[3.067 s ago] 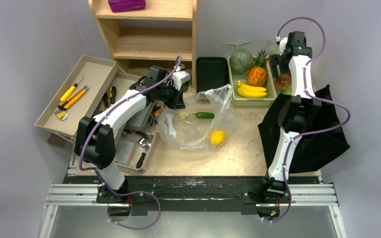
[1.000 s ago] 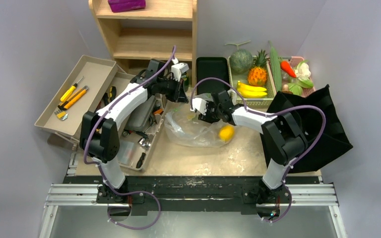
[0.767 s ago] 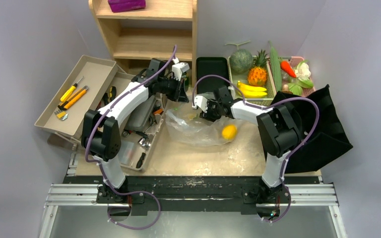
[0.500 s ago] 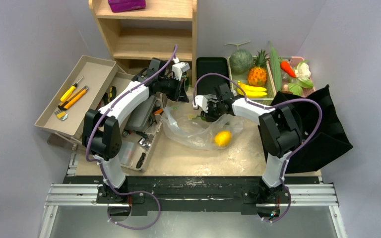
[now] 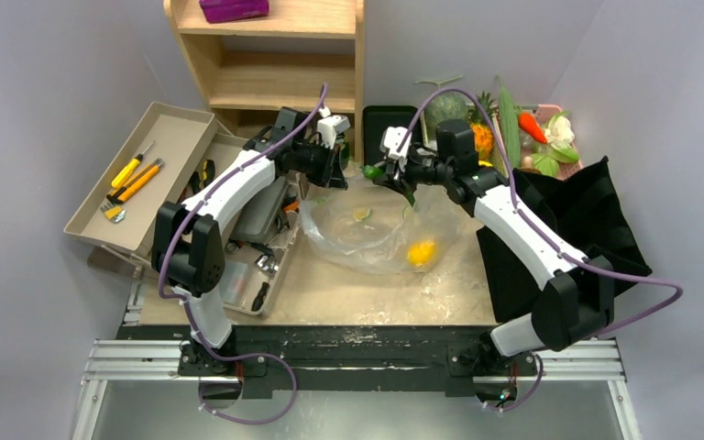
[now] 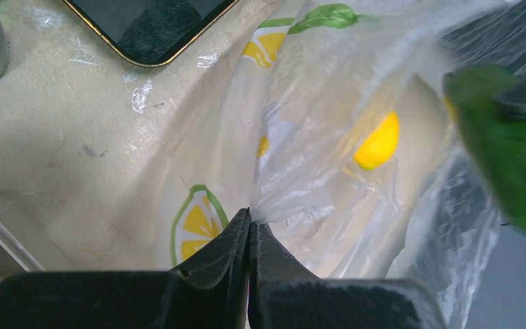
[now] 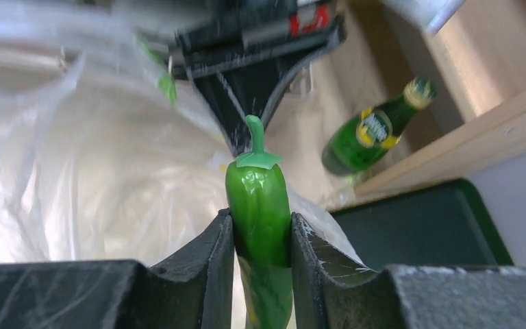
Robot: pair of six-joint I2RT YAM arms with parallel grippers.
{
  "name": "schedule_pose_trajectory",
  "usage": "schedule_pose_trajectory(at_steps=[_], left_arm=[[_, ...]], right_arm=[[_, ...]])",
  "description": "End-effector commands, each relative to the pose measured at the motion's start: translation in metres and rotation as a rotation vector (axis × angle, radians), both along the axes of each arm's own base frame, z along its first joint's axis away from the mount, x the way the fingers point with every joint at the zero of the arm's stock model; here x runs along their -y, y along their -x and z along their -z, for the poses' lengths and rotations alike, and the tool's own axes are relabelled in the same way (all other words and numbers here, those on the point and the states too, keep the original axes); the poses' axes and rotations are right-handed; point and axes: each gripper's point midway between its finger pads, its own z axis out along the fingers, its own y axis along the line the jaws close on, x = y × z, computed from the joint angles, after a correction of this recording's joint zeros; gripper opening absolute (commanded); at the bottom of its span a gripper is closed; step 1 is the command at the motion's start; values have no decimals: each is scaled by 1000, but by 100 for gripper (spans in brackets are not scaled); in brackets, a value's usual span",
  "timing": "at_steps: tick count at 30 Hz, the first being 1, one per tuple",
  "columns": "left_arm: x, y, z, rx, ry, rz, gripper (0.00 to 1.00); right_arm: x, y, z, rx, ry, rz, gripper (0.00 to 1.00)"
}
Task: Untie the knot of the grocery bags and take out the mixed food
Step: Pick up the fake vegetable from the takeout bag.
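The see-through plastic grocery bag (image 5: 367,234) lies open mid-table. My left gripper (image 5: 335,170) is shut on its rim, the plastic (image 6: 329,171) pinched between the tips (image 6: 250,223). A yellow citrus (image 5: 419,252) stays inside the bag (image 6: 378,142). My right gripper (image 7: 260,221) is shut on a small green pepper (image 7: 259,199), stem up. It hangs above the bag's far rim (image 5: 373,170), close to the left gripper. The black cloth bag (image 5: 596,238) slumps at the right. A green bottle (image 7: 370,130) stands by the shelf.
A flat black tray (image 5: 380,124) sits behind the bag. Baskets of produce (image 5: 550,137) stand at the back right. A wooden shelf (image 5: 275,64) rises at the back. On the left are a beige tray (image 5: 179,128) with yellow-handled tools (image 5: 133,174) and an open toolbox (image 5: 247,270).
The right gripper closed on the green pepper inside the plastic bag and lifted it up and back out of the bag. The citrus shifted slightly. The left gripper kept its hold.
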Motion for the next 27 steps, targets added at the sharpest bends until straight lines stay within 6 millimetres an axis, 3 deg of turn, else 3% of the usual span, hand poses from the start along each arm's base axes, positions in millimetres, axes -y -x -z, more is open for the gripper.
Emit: schedule_pose_trajectory(at_steps=[1,5,8,9,11,13,15,18,22,27], left_arm=[[2,-12,-11,54,7,-6,0],[2,-10,-8,48,-5,-5,0],[2,-9,-6,39,-12,-4,0],[2,-9,-6,37,-12,-3,0],[3,-8,-7,38,-9,2,0],[4,-10,-8,41,-4,6,0],[5,-12,-8,41,-1,6,0],[7,-13,-9,43,6,4,0],[7,-11,-7,49,15,6,0],[6,-9,0,53,20,4,0]], right_arm=[[-22,6,-76,1,-262,-34,0],[-33,1,-153,-23,-488,-10,0],[-28,-10,-245,-1,-715,44,0],[-20,-21,-263,19,-750,89,0],[5,-60,-275,81,-756,236,0],[43,-119,-246,90,-652,480,0],[96,-171,-209,57,-551,722,0],[190,-232,-166,39,-449,1035,0],[298,-258,-148,140,-319,1283,0],[370,-261,-98,142,-121,1441,0]])
